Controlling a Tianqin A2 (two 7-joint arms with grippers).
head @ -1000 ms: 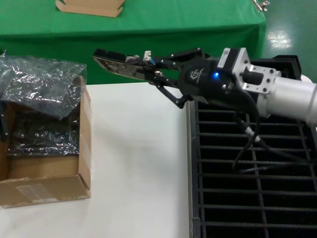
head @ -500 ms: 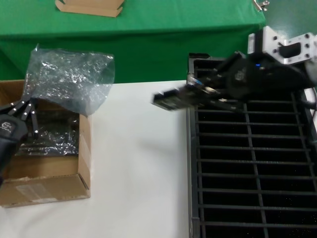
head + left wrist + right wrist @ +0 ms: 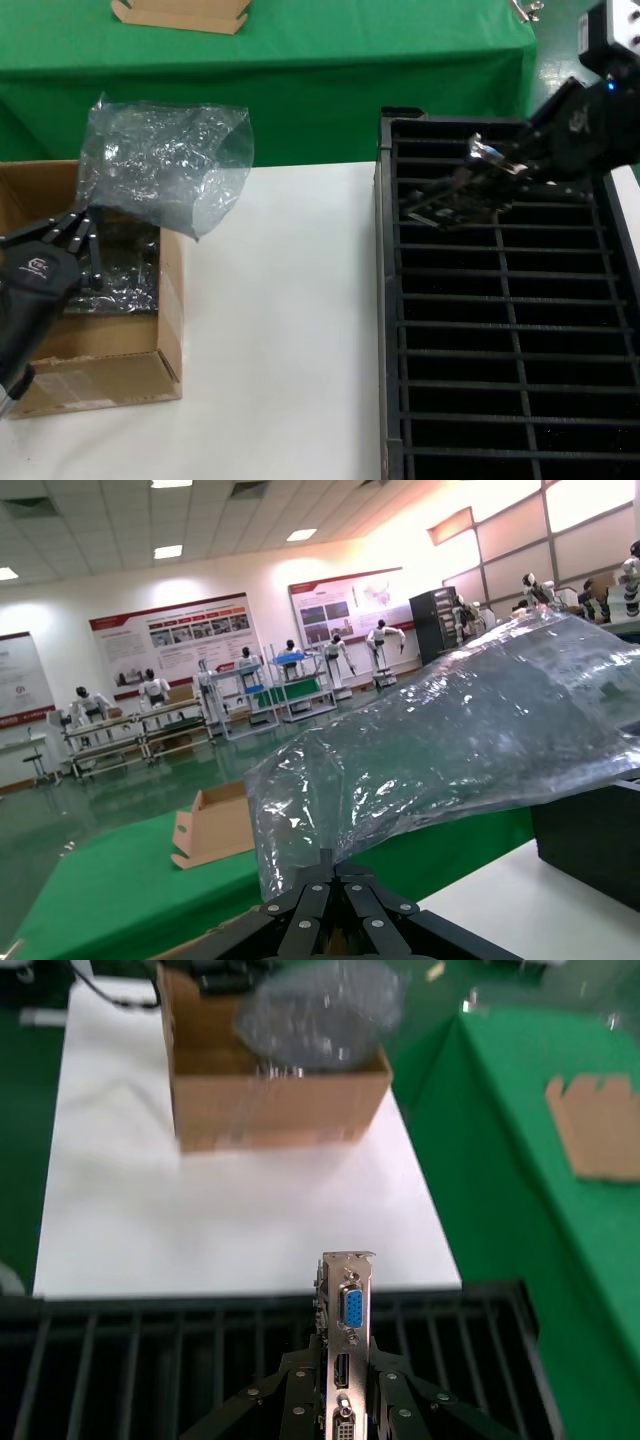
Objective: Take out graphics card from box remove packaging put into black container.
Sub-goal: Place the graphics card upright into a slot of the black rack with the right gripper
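My right gripper (image 3: 503,172) is shut on the graphics card (image 3: 448,203) and holds it tilted over the far rows of the black container (image 3: 500,340). The right wrist view shows the card's silver bracket with its blue port (image 3: 349,1312) clamped between the fingers of the right gripper (image 3: 345,1392), above the container's slots (image 3: 150,1360). On the left, my left gripper (image 3: 84,228) is shut on the empty plastic packaging (image 3: 165,160) and holds it above the brown box (image 3: 100,350). In the left wrist view the crinkly packaging (image 3: 450,740) rises from the closed left gripper (image 3: 336,865).
Other dark boards in shiny plastic (image 3: 120,272) lie inside the box. A flat tan cardboard tray (image 3: 185,12) rests on the green table (image 3: 300,50) behind. White tabletop (image 3: 280,320) lies between box and container. The box (image 3: 270,1100) and the packaging (image 3: 320,1010) show far off in the right wrist view.
My right gripper has carried the card rightward from over the white table to above the container. My left gripper has come into view and moved the packaging a little to the right.
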